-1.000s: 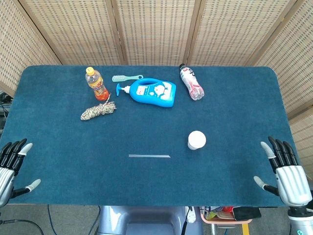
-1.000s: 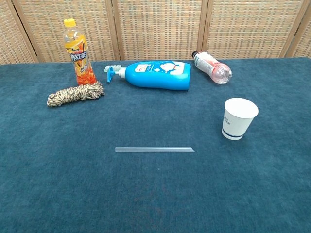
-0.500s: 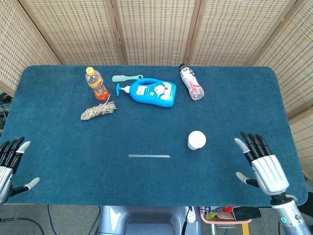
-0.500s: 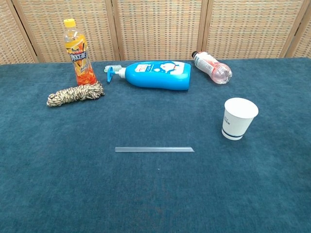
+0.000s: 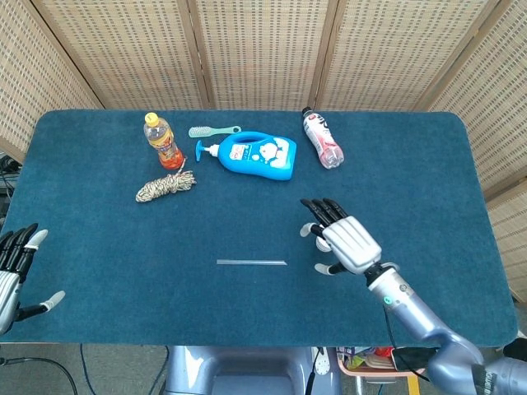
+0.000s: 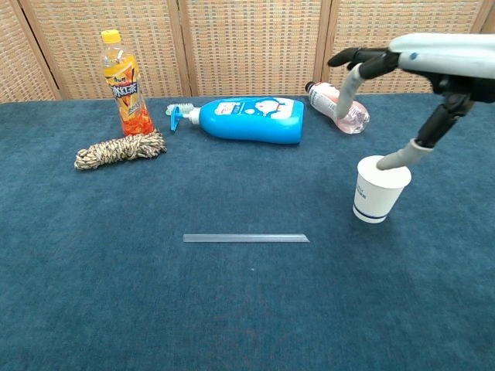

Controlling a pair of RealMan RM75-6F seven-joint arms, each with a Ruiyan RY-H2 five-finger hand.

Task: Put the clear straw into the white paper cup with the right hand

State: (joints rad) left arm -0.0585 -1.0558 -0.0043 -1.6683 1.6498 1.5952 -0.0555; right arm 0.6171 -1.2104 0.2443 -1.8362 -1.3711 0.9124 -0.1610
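Observation:
The clear straw [image 5: 251, 262] lies flat on the blue table, centred left to right in the front half; the chest view shows the straw [image 6: 246, 238] lying crosswise. The white paper cup [image 6: 379, 193] stands upright to its right. My right hand [image 5: 342, 239] hovers above the cup with fingers spread and nothing in it, hiding the cup in the head view. In the chest view the right hand [image 6: 418, 58] is high over the cup, with one finger hanging down near the rim. My left hand [image 5: 16, 271] is at the table's front left edge, fingers apart and empty.
Along the back stand an orange drink bottle [image 5: 163, 141], a green brush [image 5: 214, 131], a blue detergent bottle [image 5: 255, 156] on its side and a pink bottle [image 5: 322, 139] lying down. A coil of rope [image 5: 165, 186] lies in front of the orange bottle.
My right hand has swept in from the table's right front edge to above the cup, now covering it in the head view. The left hand has shifted slightly. Straw and cup are unmoved.

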